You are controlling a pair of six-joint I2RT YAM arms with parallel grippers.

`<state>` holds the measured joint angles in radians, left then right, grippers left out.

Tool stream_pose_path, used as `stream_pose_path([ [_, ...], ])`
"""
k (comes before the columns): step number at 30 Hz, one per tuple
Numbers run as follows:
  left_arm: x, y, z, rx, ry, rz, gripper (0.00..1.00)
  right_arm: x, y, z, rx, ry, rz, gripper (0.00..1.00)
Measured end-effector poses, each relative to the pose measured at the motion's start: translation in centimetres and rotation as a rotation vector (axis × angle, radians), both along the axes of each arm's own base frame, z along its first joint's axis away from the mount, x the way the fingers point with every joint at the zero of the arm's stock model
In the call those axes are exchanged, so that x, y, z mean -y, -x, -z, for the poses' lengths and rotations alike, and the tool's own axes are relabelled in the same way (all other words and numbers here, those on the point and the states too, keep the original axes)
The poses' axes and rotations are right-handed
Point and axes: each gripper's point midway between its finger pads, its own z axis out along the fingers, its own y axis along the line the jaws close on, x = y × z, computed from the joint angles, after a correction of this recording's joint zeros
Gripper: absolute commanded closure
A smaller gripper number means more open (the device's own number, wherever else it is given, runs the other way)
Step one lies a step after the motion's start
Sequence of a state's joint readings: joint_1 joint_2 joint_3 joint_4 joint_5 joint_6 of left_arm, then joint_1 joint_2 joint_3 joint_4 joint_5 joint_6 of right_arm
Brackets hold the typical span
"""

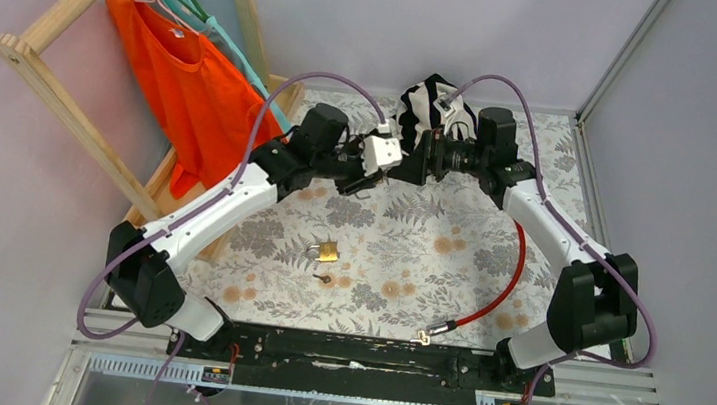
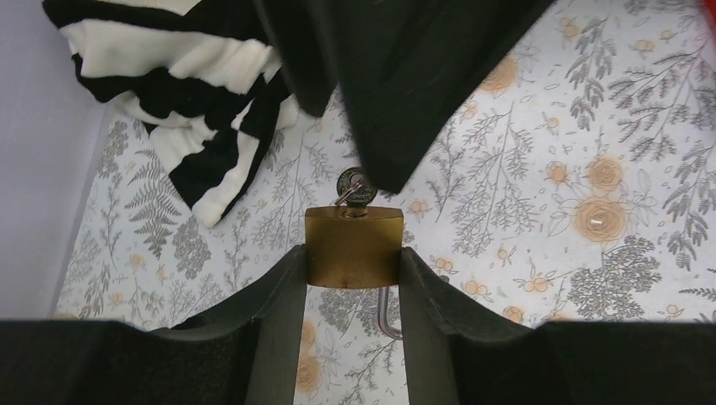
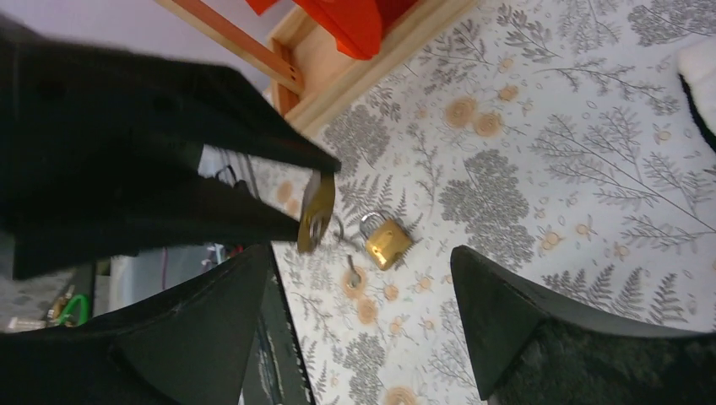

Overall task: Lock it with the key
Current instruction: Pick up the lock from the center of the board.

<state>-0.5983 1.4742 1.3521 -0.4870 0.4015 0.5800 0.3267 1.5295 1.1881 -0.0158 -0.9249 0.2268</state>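
1. After the red leash's metal clip, two things lie nearest the arm bases on the table (image 1: 399, 257): a loose key (image 1: 325, 280) and, just beyond it, a spare lock (image 1: 327, 252). Both are untouched.
2. Farther back and lifted off the table, the left gripper (image 2: 352, 253) is clamped on the brass padlock (image 2: 353, 240), one finger against each narrow side.
3. The padlock's long axis runs along those fingers. Its shackle (image 2: 387, 312) points back toward the left wrist, and its keyhole end points away toward the other arm. Whether the shackle is pushed home I cannot tell.
4. The key (image 2: 355, 187) sits in that far end with its head sticking out.
5. Facing it, the right gripper (image 3: 361, 251) has its fingers spread wide with nothing between them. They hang just short of the key's head.
6. The step in hand looks like the reach for the key. The next move calls for lining the fingers up on the small flat head, pinching it, then taking over the padlock as the left grip opens.
7. Farthest back lies a striped cloth (image 1: 427, 104).
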Motion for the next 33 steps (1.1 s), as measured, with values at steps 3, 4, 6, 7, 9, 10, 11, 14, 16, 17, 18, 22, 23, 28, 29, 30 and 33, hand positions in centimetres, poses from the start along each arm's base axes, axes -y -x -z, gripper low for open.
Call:
stream_pose_path([
  [3, 1.0, 1.1, -0.2, 0.000, -0.008, 0.031, 1.00, -0.5, 0.1, -0.7, -0.041, -0.043, -0.009, 0.20],
  [4, 1.2, 1.4, -0.1, -0.003, -0.014, 0.036, 1.00, -0.7, 0.2, -0.9, -0.052, -0.055, -0.013, 0.21],
  [6, 1.3, 1.8, 0.1, -0.010, -0.024, 0.039, 1.00, -1.0, 0.4, -1.3, -0.067, -0.074, -0.023, 0.24],
  [7, 1.3, 2.0, 0.3, -0.014, -0.031, 0.040, 1.00, -1.1, 0.6, -1.5, -0.071, -0.082, -0.030, 0.25],
  [9, 1.2, 2.0, 0.4, -0.016, -0.038, 0.037, 1.00, -1.5, 0.9, -1.6, -0.080, -0.086, -0.041, 0.27],
  [10, 1.3, 2.0, 0.4, -0.014, -0.040, 0.037, 1.00, -1.7, 1.2, -1.6, -0.085, -0.086, -0.047, 0.28],
  [11, 1.2, 2.0, 0.4, -0.013, -0.042, 0.034, 1.00, -2.1, 1.4, -1.5, -0.090, -0.085, -0.057, 0.28],
  [14, 1.1, 1.9, 0.4, -0.010, -0.046, 0.027, 1.00, -2.9, 1.8, -1.0, -0.110, -0.074, -0.077, 0.33],
  [16, 1.1, 1.9, 0.4, -0.009, -0.047, 0.027, 1.00, -3.3, 1.9, -0.3, -0.129, -0.064, -0.084, 0.36],
  [17, 1.1, 1.9, 0.4, -0.009, -0.047, 0.026, 1.00, -3.4, 2.0, 0.0, -0.141, -0.059, -0.086, 0.38],
  [18, 1.2, 1.9, 0.4, -0.009, -0.047, 0.027, 1.00, -3.5, 2.1, 0.4, -0.155, -0.054, -0.089, 0.40],
  [22, 1.2, 2.0, 0.4, -0.007, -0.050, 0.026, 1.00, -3.9, 2.2, 1.4, -0.181, -0.042, -0.099, 0.47],
  [23, 1.2, 2.0, 0.4, -0.006, -0.051, 0.026, 1.00, -4.1, 2.3, 1.5, -0.183, -0.041, -0.103, 0.49],
  [28, 1.3, 2.0, 0.5, -0.005, -0.056, 0.023, 1.00, -4.6, 2.7, 1.4, -0.182, -0.040, -0.118, 0.68],
  [29, 1.3, 2.0, 0.5, -0.004, -0.057, 0.022, 1.00, -4.6, 2.7, 1.4, -0.182, -0.040, -0.119, 0.74],
  [30, 1.2, 1.9, 0.5, -0.002, -0.060, 0.018, 1.00, -4.6, 2.8, 1.5, -0.183, -0.040, -0.120, 0.81],
  [33, 1.2, 1.8, 0.6, 0.002, -0.065, 0.010, 0.98, -4.6, 2.7, 1.5, -0.195, -0.036, -0.109, 0.99],
])
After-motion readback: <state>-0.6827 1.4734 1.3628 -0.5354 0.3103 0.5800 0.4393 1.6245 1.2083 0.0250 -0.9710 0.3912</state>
